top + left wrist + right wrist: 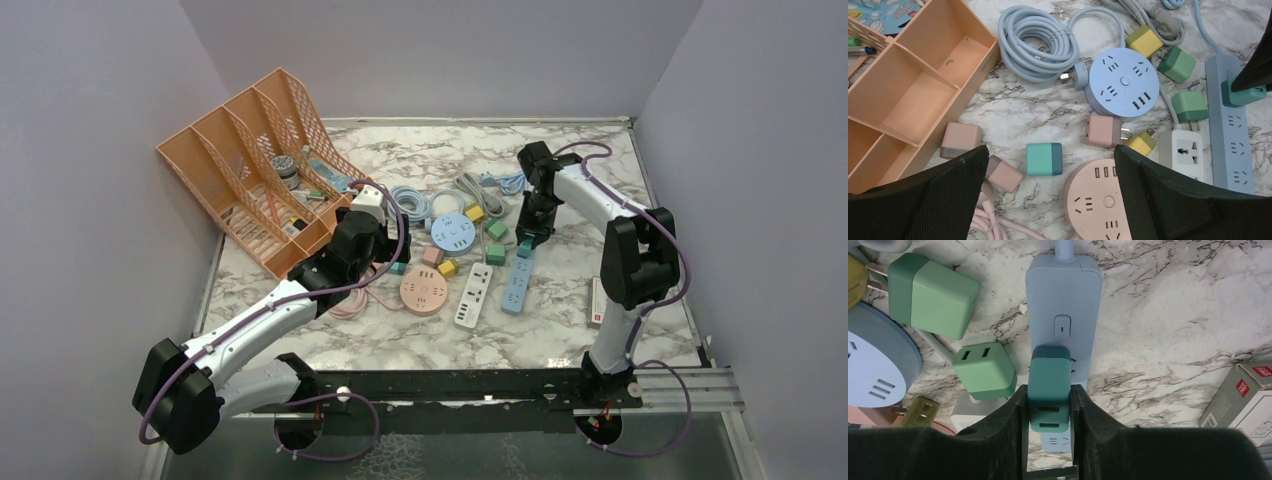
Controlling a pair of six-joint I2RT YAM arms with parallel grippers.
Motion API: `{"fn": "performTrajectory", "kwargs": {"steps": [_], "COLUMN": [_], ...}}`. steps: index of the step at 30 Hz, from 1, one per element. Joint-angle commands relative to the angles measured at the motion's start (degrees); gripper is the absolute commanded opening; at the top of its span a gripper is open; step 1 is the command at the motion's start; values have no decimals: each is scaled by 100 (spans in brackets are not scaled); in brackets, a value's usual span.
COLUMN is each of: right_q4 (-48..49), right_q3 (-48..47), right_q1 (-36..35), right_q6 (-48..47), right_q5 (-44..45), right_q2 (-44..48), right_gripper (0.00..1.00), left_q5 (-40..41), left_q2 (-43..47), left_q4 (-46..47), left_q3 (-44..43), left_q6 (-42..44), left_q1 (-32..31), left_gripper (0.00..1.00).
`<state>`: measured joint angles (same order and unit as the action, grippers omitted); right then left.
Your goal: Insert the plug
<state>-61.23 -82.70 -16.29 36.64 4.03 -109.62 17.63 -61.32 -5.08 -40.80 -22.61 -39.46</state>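
My right gripper [1049,412] is shut on a teal plug [1049,385], gripping its two sides. The plug's dark end rests against the face of the long blue power strip [1064,300], just below the strip's switch; its prongs are hidden. From above, the right gripper [527,238] stands over the upper end of the blue strip [518,285]. My left gripper [1051,165] is open and holds nothing. It hovers over a second teal plug [1044,159] lying on the marble beside a round pink socket [1098,200].
An orange file rack [250,170] stands at the back left. Between the arms lie a round blue socket [453,232], a white strip [473,296], a coiled blue cable [1035,42] and green [933,295], yellow [1144,40] and pink [1103,131] plugs. A small box [596,302] lies right.
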Motion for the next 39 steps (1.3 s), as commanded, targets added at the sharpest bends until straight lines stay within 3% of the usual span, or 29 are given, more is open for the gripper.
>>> {"fn": "performTrajectory", "kwargs": {"steps": [1, 2, 5, 6, 10, 16, 24, 28, 34, 39], "right_q4": [848, 837, 696, 624, 437, 605, 1973, 2449, 2756, 3000], "right_q3": [450, 390, 131, 19, -366, -136, 1098, 1338, 1736, 2227], "right_q1": [-58, -58, -58, -58, -58, -54, -137, -439, -638, -635], "right_q6": [133, 114, 50, 49, -30, -414, -1093, -896, -144, 573], "right_q5": [510, 514, 611, 665, 828, 492, -1332, -1691, -1827, -1816], "right_q2": [-828, -685, -178, -15, 581, 1337, 2614, 2740, 2644, 2907], "right_gripper": [1, 3, 40, 48, 61, 62, 55, 55, 50, 48], "left_q5": [180, 184, 258, 285, 359, 229, -514, -1171, -3183, -3344], "left_q2": [-25, -25, -53, -60, -126, -258, -500, -699, -1485, -2300], "left_q4": [-15, -13, -39, -37, -79, -38, -93, 135, 993, 988], "left_q3": [-215, -232, -293, -320, -458, -710, -750, -557, -527, -955], "left_q6": [-32, -28, 8, 49, 179, 225, -68, -252, 485, 903], "left_q1": [9, 9, 9, 14, 18, 26, 30, 30, 5, -127], "left_gripper": [99, 99, 99, 99, 99, 99, 97, 90, 79, 73]}}
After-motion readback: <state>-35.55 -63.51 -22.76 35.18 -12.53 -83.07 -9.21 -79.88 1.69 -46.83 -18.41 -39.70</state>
